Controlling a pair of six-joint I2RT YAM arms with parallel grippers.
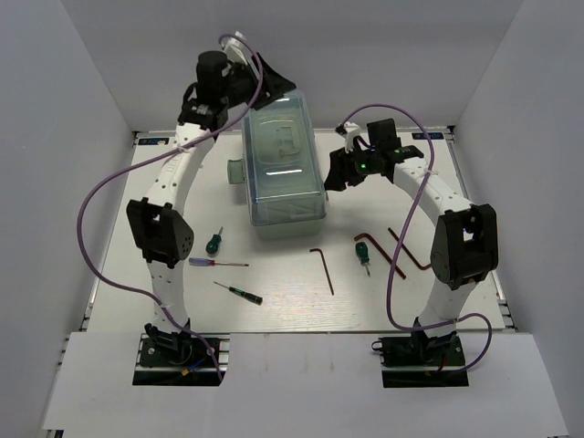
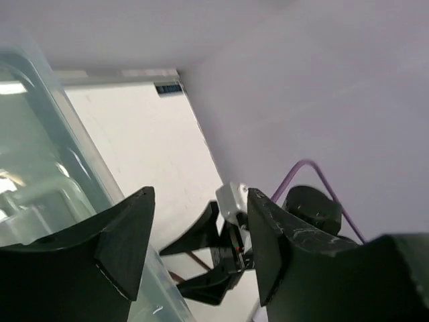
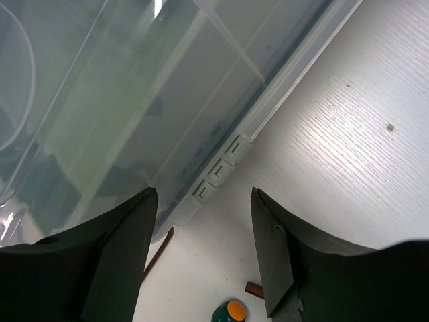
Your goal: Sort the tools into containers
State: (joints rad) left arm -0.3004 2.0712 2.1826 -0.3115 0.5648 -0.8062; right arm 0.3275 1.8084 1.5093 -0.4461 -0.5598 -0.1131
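The toolbox (image 1: 285, 169) sits shut at upper centre of the table (image 1: 274, 315), long axis up-down in the top view. Right end effector (image 3: 204, 194): jaws apart, empty, ribbed side latch (image 3: 218, 173) dead ahead just past the fingertips, so the right arm looks best placed to pop it. Left end effector (image 2: 198, 201): apart, empty, at the box's upper-left corner. Screwdrivers (image 1: 214, 242) and hex keys (image 1: 321, 269) lie on the table below the box. Contents unreadable through the lid.

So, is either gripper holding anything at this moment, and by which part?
Nothing is held. The left gripper and the right gripper are both open beside the toolbox, jaws empty.
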